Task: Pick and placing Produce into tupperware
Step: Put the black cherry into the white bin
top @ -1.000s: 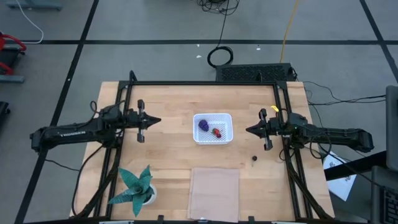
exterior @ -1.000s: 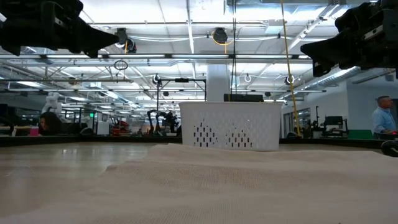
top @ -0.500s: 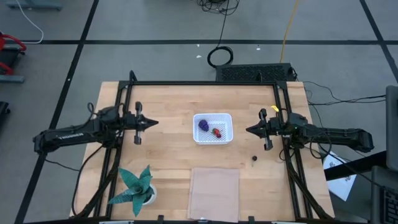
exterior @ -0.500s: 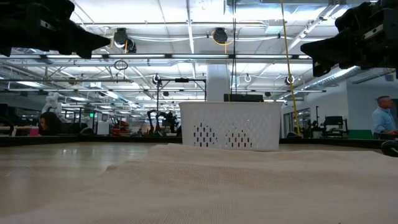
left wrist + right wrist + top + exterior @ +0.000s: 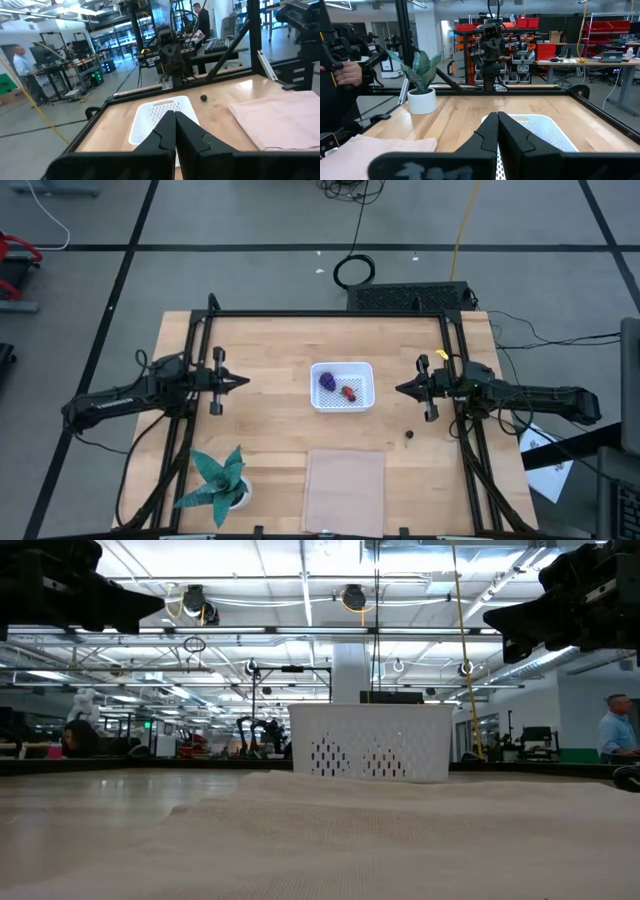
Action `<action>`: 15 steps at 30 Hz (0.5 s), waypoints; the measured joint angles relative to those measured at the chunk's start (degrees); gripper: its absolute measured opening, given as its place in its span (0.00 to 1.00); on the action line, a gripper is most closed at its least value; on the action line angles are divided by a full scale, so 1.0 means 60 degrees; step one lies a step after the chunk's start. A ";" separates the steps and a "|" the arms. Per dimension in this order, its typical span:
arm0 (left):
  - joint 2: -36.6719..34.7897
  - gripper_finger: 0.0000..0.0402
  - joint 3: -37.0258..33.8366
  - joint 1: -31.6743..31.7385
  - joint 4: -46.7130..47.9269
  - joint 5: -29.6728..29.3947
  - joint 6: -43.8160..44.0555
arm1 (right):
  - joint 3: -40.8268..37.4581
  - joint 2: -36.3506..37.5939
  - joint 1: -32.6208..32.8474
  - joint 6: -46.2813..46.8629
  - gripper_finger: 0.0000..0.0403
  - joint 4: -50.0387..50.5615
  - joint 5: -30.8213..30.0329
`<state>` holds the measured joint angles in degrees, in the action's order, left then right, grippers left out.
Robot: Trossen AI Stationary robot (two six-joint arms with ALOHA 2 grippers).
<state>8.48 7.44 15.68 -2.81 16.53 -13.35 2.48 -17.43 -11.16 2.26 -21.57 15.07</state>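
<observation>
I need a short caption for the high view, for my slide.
White tupperware holding purple and red produce sits between two shut tools, left and right; one dark ball remains outside.

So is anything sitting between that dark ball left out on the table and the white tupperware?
Nothing visible does. The dark ball lies on bare wood, apart from the tupperware; the pinkish sheet lies off to one side.

a small white rounded-square tupperware (image 5: pixel 342 386) with a dotted bottom sits at the table's centre holding a purple lump (image 5: pixel 327 380) and a smaller red piece (image 5: pixel 349 393), while one dark reddish-brown ball (image 5: pixel 410 434) lies apart on the wood.
</observation>
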 joint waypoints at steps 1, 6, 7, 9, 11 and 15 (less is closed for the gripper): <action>-0.0151 0.00 0.0000 0.0000 0.0146 0.0000 0.0028 | 0.0000 -0.0001 0.0004 -0.0008 0.00 0.0009 0.0000; -0.0730 0.00 0.0003 0.0000 0.0630 0.0293 0.0245 | 0.0000 -0.0004 0.0000 -0.0051 0.00 0.0009 0.0000; -0.0816 0.00 0.0000 0.0000 0.0748 0.0345 0.0239 | -0.0002 -0.0002 0.0002 -0.0051 0.00 0.0009 0.0000; -0.0946 0.00 0.0000 -0.0007 0.0859 0.0343 0.0242 | -0.0004 -0.0003 0.0001 -0.0048 0.00 0.0009 0.0000; -0.1037 0.00 0.0000 -0.0007 0.0981 0.0342 0.0227 | 0.0000 0.0000 0.0002 -0.0020 0.00 0.0009 -0.0002; -0.1068 0.00 0.0000 -0.0004 0.0985 0.0342 0.0208 | 0.0000 -0.0004 0.0004 -0.0022 0.00 0.0005 0.0000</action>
<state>2.07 7.44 15.66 3.10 18.59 -12.10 2.48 -17.45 -11.14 2.13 -21.54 15.07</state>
